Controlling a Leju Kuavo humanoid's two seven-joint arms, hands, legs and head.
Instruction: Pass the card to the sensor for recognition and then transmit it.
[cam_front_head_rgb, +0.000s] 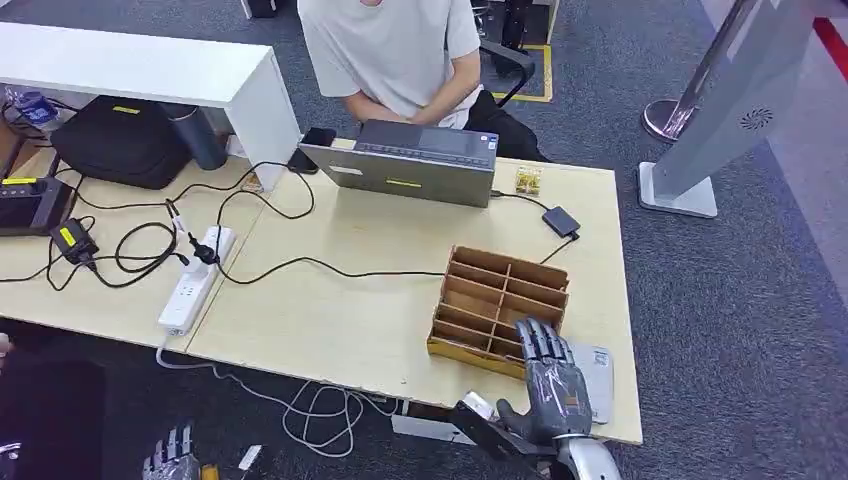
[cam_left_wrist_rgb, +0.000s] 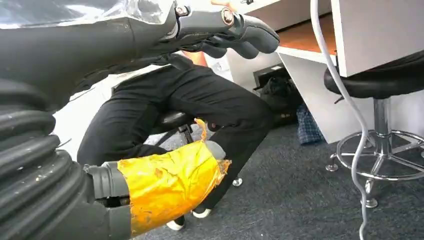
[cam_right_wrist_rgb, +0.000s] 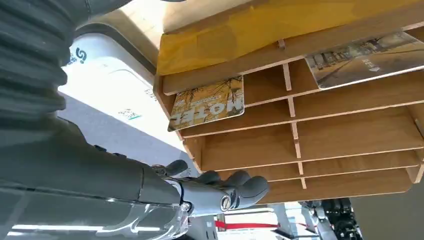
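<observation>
Your left hand (cam_front_head_rgb: 170, 452) hangs low beside the table (cam_front_head_rgb: 340, 300), fingers apart, holding nothing. Your right hand (cam_front_head_rgb: 553, 385) hovers over the wooden organizer's (cam_front_head_rgb: 500, 300) near right corner, fingers extended and slightly spread, empty. In the right wrist view, a yellow card (cam_right_wrist_rgb: 207, 108) lies in a slot near that hand, another card (cam_right_wrist_rgb: 370, 57) beyond.

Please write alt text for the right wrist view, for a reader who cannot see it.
The robot's grey right hand, holding nothing, reaches toward a slotted wooden card rack. A yellow card printed HOTEL sits in one slot, and a paler card with a street scene sits in another. A white device lies beside the rack.
</observation>
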